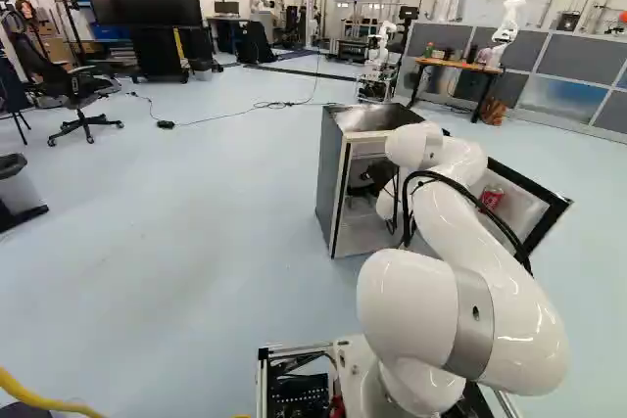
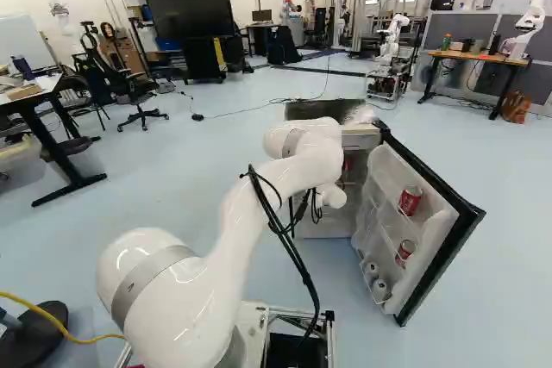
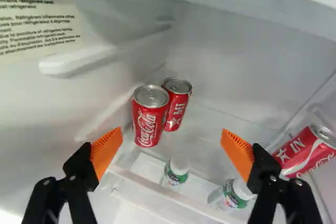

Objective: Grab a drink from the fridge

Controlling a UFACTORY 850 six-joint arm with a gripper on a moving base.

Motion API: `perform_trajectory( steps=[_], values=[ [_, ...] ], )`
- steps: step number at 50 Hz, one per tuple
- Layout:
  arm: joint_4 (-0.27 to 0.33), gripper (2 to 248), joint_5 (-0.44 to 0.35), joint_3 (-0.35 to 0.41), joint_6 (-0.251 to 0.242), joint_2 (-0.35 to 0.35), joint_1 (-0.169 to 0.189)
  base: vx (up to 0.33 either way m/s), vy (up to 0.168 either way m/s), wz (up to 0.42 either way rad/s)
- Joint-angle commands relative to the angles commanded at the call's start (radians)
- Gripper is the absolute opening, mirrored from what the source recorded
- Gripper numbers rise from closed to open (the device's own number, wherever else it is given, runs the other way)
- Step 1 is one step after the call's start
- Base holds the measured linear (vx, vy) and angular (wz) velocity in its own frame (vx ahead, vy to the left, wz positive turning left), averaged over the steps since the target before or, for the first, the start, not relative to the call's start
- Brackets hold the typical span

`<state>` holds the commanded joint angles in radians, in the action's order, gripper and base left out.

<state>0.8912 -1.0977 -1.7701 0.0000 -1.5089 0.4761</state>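
Note:
In the left base view my gripper [image 1: 374, 177] is inside the fridge [image 1: 332, 178], partly hidden by the arm. Seen from the wrist, the gripper [image 3: 172, 142] is open with nothing gripped. Ahead of its fingers, nearer the one beside the labelled wall, a red drink can [image 3: 146, 124] stands upright, and a second red can [image 3: 178, 103] stands close behind it. Two small bottles with white caps, one [image 3: 177, 171] and another [image 3: 233, 195], are low between the fingers. Beside the other finger lies a tilted red can [image 3: 299, 153].
The fridge door [image 2: 440, 243] stands open to the right of the arm, with a red can [image 2: 410, 201] on its upper shelf and another [image 2: 405, 252] below. A shelf edge [image 3: 252, 3] crosses below the cans. Another robot [image 1: 380, 61] stands beyond the fridge.

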Motion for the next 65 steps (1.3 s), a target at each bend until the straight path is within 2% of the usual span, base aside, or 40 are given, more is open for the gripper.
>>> perform_trajectory(
  steps=[65],
  values=[
    [0.000,247,0.000,-0.144,0.000,-0.078,-0.022,0.000,0.000,0.000]
  ],
)
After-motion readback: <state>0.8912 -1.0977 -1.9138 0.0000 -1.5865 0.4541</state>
